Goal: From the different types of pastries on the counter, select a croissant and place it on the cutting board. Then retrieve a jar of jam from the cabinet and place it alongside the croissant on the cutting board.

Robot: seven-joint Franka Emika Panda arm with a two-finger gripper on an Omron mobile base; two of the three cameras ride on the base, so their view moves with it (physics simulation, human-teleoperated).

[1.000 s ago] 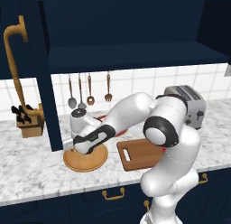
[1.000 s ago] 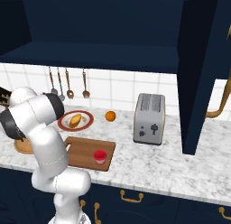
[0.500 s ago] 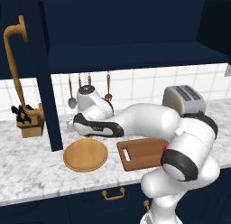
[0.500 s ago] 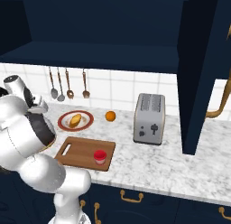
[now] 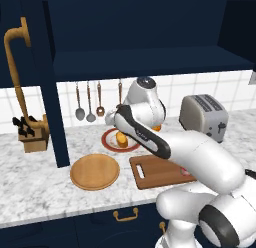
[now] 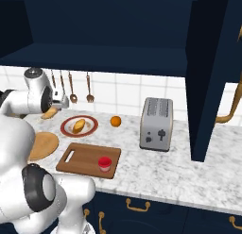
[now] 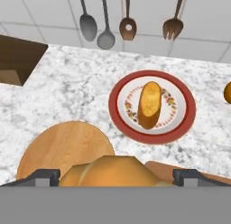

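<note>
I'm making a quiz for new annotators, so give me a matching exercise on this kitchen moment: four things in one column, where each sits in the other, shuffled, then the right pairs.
Things:
1. croissant
2. oblong pastry
3. jar of jam
4. orange

Places:
A. on the counter, between the red-rimmed plate and the toaster
B. on the red-rimmed plate
C. between the gripper's fingers, above the counter
D. on the cutting board

Pairs: 1-C, 2-B, 3-D, 4-A
</note>
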